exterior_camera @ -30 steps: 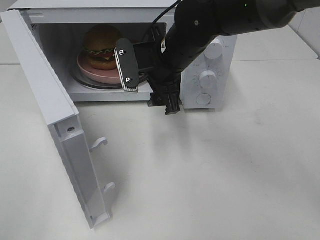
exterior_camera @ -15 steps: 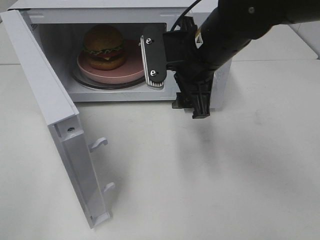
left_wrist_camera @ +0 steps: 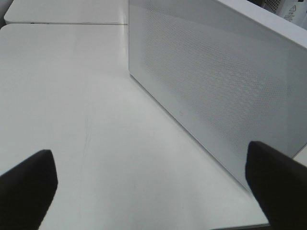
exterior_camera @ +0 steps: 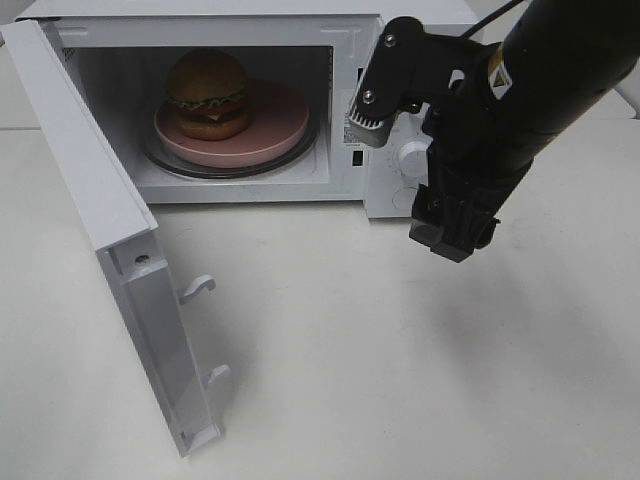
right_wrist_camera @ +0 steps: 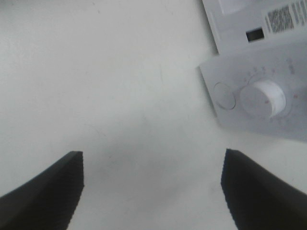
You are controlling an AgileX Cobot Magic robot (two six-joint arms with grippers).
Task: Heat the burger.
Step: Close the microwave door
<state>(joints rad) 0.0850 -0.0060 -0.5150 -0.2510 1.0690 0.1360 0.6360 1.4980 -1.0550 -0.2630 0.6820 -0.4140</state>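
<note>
The burger [exterior_camera: 207, 92] stands on its pink plate [exterior_camera: 270, 125], on the glass turntable inside the open white microwave [exterior_camera: 200, 20]. My right gripper [exterior_camera: 405, 180] hangs outside the cavity, just in front of the control panel [exterior_camera: 400, 195], open and holding nothing. In the right wrist view its dark fingertips [right_wrist_camera: 43, 191] frame bare table, with a white dial [right_wrist_camera: 268, 98] and a round button [right_wrist_camera: 224, 96] off to one side. My left gripper [left_wrist_camera: 148, 191] is open and empty, facing the perforated outer face of the microwave door [left_wrist_camera: 216, 81]. It is out of the exterior high view.
The microwave door [exterior_camera: 110, 210] swings wide open toward the front left, its latch hooks [exterior_camera: 197, 287] sticking out. White table [exterior_camera: 400, 350] spreads in front of the microwave. Dials [exterior_camera: 412, 155] sit on the panel behind my right gripper.
My right gripper has moved right, to in front of the control panel. The burger and plate stay on the turntable.
</note>
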